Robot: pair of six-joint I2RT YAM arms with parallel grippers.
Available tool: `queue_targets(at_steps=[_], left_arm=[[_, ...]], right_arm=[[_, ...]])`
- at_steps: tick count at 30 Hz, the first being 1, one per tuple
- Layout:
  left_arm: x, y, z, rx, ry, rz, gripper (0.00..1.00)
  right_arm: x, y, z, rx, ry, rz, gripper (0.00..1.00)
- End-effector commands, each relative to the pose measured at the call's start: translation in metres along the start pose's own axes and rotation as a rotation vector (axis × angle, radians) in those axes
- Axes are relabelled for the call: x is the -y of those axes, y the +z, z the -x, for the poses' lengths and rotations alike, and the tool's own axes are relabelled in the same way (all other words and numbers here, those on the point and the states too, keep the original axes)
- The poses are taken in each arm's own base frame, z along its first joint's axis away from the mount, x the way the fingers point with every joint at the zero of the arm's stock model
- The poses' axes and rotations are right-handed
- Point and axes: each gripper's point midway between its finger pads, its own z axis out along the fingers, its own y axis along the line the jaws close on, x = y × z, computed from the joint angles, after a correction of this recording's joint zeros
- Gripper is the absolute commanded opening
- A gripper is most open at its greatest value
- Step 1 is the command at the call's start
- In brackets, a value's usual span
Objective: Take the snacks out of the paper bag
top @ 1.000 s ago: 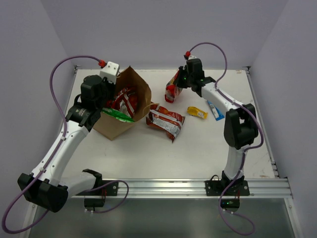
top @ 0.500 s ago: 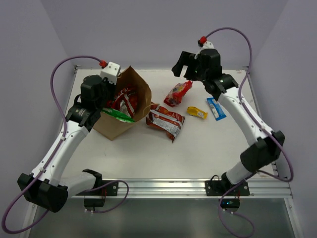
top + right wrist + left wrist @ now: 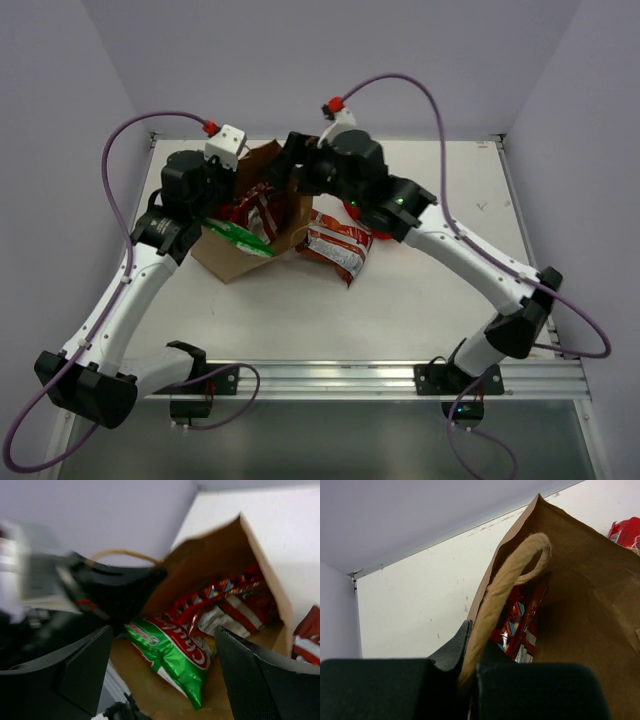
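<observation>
The brown paper bag (image 3: 232, 258) stands with its mouth up. My left gripper (image 3: 470, 652) is shut on its twisted handle (image 3: 507, 582) and holds the mouth up. Inside lie a green chip bag (image 3: 177, 655) and red packets (image 3: 225, 600); they also show from above, the green chip bag (image 3: 238, 233) nearest the mouth. My right gripper (image 3: 165, 672) hovers open just over the mouth, above the green bag, holding nothing. A red-silver bag (image 3: 338, 247) lies on the table beside the paper bag.
The right arm (image 3: 440, 245) stretches across the middle of the table and hides what lies behind it. A bit of red packet (image 3: 352, 207) peeks out beneath the arm. The table's metal rail runs along the near edge.
My right gripper let go of a red packet at the back of the table, opened, and swung left over to the bag's mouth. The left arm and the bag have not moved.
</observation>
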Motion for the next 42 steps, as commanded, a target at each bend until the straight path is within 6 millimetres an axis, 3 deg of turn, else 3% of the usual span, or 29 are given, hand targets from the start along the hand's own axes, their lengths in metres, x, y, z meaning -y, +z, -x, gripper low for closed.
queue_targets(at_steps=[1, 6, 16, 28, 36, 40, 42], left_arm=[[0.002, -0.018, 0.058, 0.185, 0.002, -0.039, 0.00], [0.010, -0.016, 0.055, 0.186, -0.005, -0.080, 0.00], [0.015, -0.016, 0.051, 0.185, -0.023, -0.096, 0.00], [0.010, -0.019, 0.050, 0.184, -0.014, -0.070, 0.00], [0.007, -0.022, 0.047, 0.179, -0.005, -0.058, 0.00], [0.008, -0.022, 0.044, 0.173, -0.006, -0.057, 0.00], [0.009, -0.021, 0.042, 0.168, -0.006, -0.060, 0.00]], right_arm=[[0.008, 0.038, -0.049, -0.092, 0.095, -0.068, 0.85], [0.023, 0.070, -0.090, -0.160, 0.155, -0.122, 0.77], [0.071, 0.104, -0.131, -0.169, 0.199, -0.292, 0.65], [0.094, 0.127, -0.145, -0.159, 0.214, -0.359, 0.52], [0.110, 0.134, -0.149, -0.158, 0.213, -0.378, 0.35], [0.117, 0.135, -0.149, -0.153, 0.225, -0.396, 0.35], [0.114, 0.136, -0.147, -0.148, 0.230, -0.385, 0.45]])
